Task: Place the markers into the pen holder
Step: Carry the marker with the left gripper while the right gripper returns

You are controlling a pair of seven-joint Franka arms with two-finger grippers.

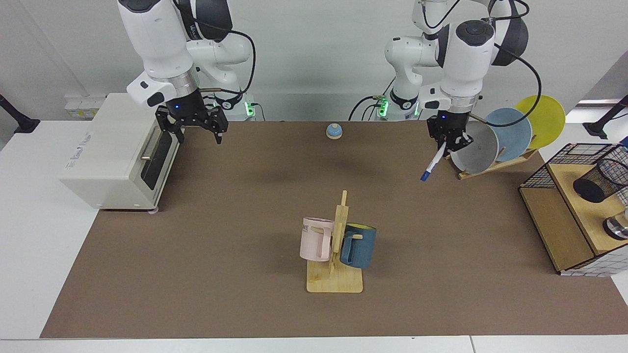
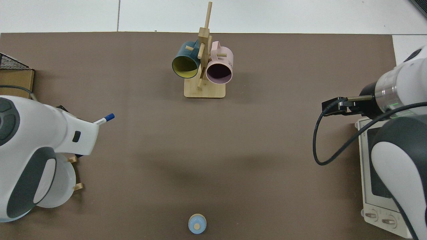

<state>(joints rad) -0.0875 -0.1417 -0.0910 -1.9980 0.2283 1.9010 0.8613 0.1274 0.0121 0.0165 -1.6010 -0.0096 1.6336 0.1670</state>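
Observation:
The white marker (image 1: 433, 164) with its dark blue cap hangs cap-down in the air, and my left gripper (image 1: 447, 145) is shut on its upper end. It is just in front of the grey plate, above the mat. In the top view the marker's (image 2: 104, 119) capped end pokes out from under the left arm. The black wire-mesh pen holder (image 1: 599, 181) sits tilted on the wooden shelf at the far right of the facing view, well apart from the marker. My right gripper (image 1: 195, 133) hangs open and holds nothing, beside the toaster oven.
A wooden mug rack (image 1: 336, 279) with a pink mug and a blue mug stands mid-table. A plate rack (image 1: 495, 164) holds three plates. A white toaster oven (image 1: 113, 147), a small blue knob-shaped object (image 1: 334, 131) and the wire-grid shelf (image 1: 557, 225) are also on the table.

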